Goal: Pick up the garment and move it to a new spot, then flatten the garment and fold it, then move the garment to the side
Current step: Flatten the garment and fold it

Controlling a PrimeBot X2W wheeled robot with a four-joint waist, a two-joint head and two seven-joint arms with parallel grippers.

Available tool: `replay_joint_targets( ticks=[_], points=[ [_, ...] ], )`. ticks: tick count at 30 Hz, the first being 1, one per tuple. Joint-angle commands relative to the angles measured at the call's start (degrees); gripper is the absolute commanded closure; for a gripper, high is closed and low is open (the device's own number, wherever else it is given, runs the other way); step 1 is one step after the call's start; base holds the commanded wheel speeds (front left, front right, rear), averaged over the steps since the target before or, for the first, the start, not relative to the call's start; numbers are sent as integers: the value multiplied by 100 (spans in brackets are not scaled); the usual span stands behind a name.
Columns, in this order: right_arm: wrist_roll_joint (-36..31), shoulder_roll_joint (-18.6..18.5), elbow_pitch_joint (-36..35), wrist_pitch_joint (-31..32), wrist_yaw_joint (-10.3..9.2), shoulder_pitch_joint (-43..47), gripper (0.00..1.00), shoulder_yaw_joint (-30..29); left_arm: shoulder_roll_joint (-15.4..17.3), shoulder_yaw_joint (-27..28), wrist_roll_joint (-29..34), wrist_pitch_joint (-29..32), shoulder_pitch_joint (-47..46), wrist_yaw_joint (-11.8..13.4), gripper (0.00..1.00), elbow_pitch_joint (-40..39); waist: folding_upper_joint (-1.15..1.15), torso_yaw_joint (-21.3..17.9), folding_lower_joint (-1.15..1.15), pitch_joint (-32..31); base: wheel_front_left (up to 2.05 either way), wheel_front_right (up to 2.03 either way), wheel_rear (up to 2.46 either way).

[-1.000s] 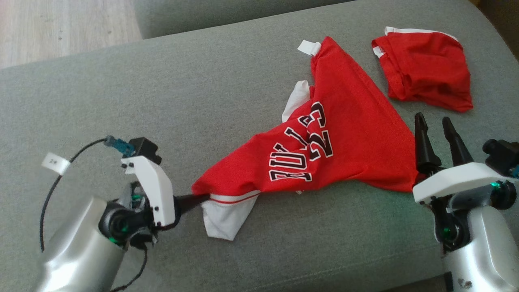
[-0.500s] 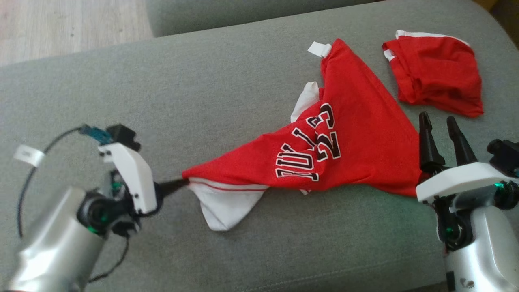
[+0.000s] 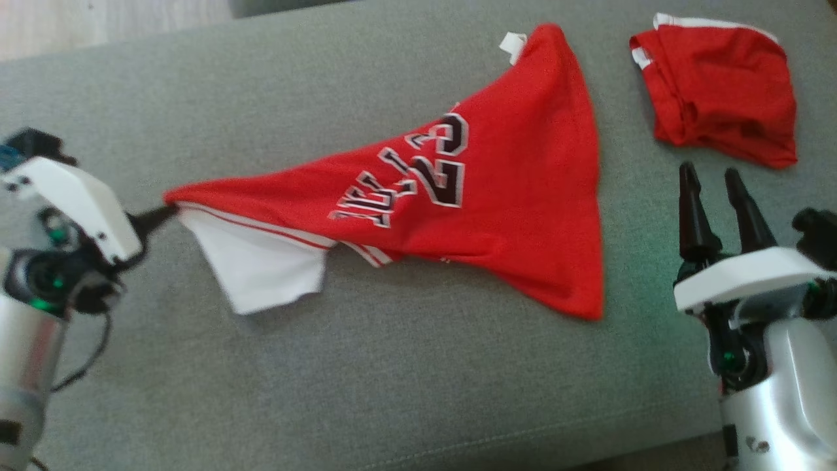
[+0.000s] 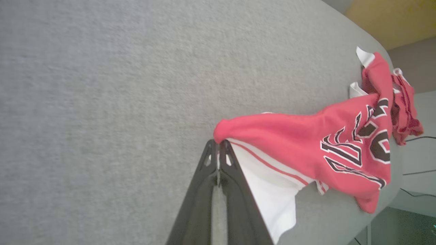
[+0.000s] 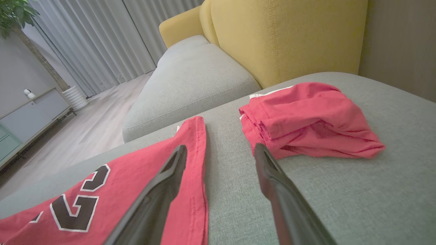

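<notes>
Our left arm lies low at the left, its forearm angled across the grey fabric sofa cushion (image 3: 392, 379). The left gripper (image 3: 163, 212) has its two dark fingers pressed together on the pointed corner of the red basketball jersey with black-and-white lettering (image 3: 510, 183). From that pinched corner the jersey stretches away from the fingertips in a widening wedge. A white panel hangs just below the grip and rests on the cushion. In the left wrist view we see the red cloth bunched right at the fingertips and running off to their right.

Our right arm stands upright at the right. The right gripper (image 3: 707, 171) points forward with its fingers apart and nothing between them. The jersey's broad end lies just to the left of those fingers, near them but not touching in the head view. A crumpled red garment with white trim (image 3: 719, 91) lies on the cushion just beyond the right fingertips, apart from them and from the jersey
</notes>
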Motion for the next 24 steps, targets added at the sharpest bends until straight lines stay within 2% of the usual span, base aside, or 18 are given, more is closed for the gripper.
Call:
replay_joint_targets(
  ticks=[1,5,9,10,11,19,21,24],
  points=[
    [47,-104,-240,-13,-4,-286,0,150,390,332,81,-108,-469,41,100,-14,0,-65,-1,133,0,0,0],
    [68,-122,-225,-50,-4,-333,0,183,406,487,176,-568,-717,119,100,340,0,-121,-1,292,0,0,0],
    [83,-138,-205,-96,-4,-387,0,192,271,485,139,-677,-851,-32,99,634,0,-151,-1,338,0,0,0],
    [76,-139,-185,-109,-4,-388,0,193,239,476,131,-688,-868,-67,23,701,0,-146,-1,318,0,0,0],
    [67,-136,-159,-117,-4,-383,0,198,217,454,145,-714,-874,-100,0,763,0,-136,-1,290,0,0,0],
    [87,-80,-5,-205,-4,-305,0,318,220,245,370,-1079,-784,-338,0,884,0,32,-1,-112,0,0,0],
    [82,-69,22,-225,-4,-258,0,340,259,140,551,-1342,-694,-371,0,757,0,104,-1,-231,0,0,0],
    [59,-71,33,-317,-4,-166,0,384,305,28,931,-2068,-465,-335,0,478,0,190,-1,-411,0,0,0]
  ],
)
